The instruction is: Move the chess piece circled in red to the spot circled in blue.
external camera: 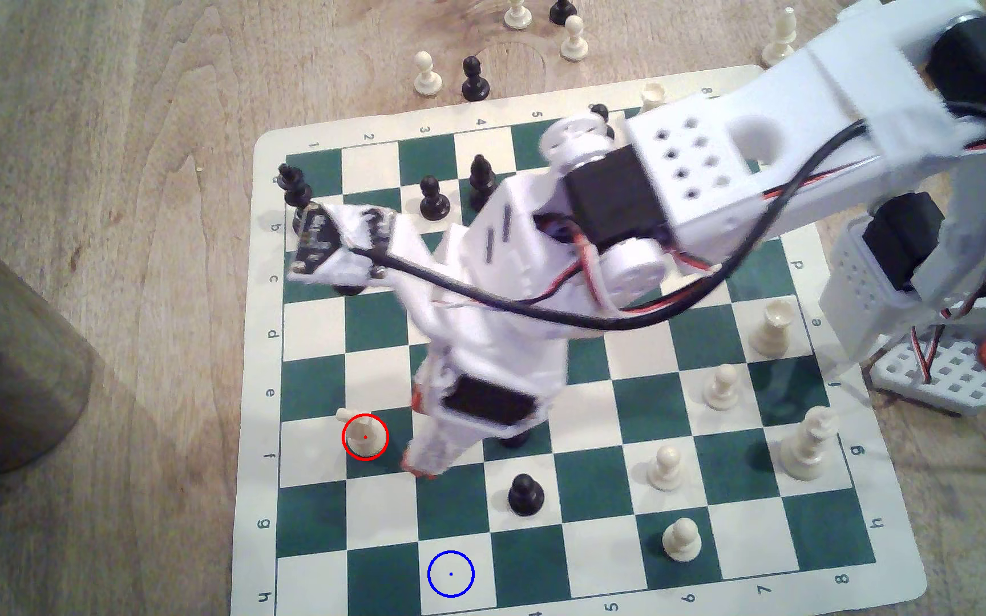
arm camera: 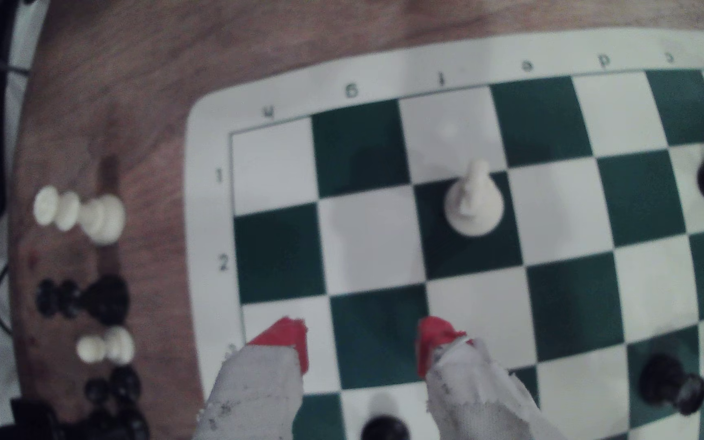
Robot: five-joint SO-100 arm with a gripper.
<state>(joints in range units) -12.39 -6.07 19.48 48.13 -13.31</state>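
Observation:
The chess piece (external camera: 365, 435), short and cream-white with a lumpy top leaning to one side, stands inside the red circle on a green square near the board's edge at the exterior view's left. In the wrist view the chess piece (arm camera: 474, 203) is upright, a little over one square beyond my fingertips. My gripper (external camera: 420, 468) hovers about one square toward the exterior view's right of it. Its red-tipped fingers (arm camera: 284, 340) are spread apart, so the gripper (arm camera: 361, 345) is open with nothing between them. The spot (external camera: 450, 573) is a cream square in the front row marked by a blue circle.
A black pawn (external camera: 525, 494) stands close to my gripper on the exterior view's right. White pawns (external camera: 665, 468) and taller white pieces (external camera: 808, 441) fill the board's right side, and black pieces (external camera: 434, 198) stand at the back. A dark cylinder (external camera: 4, 355) sits off the board at the left.

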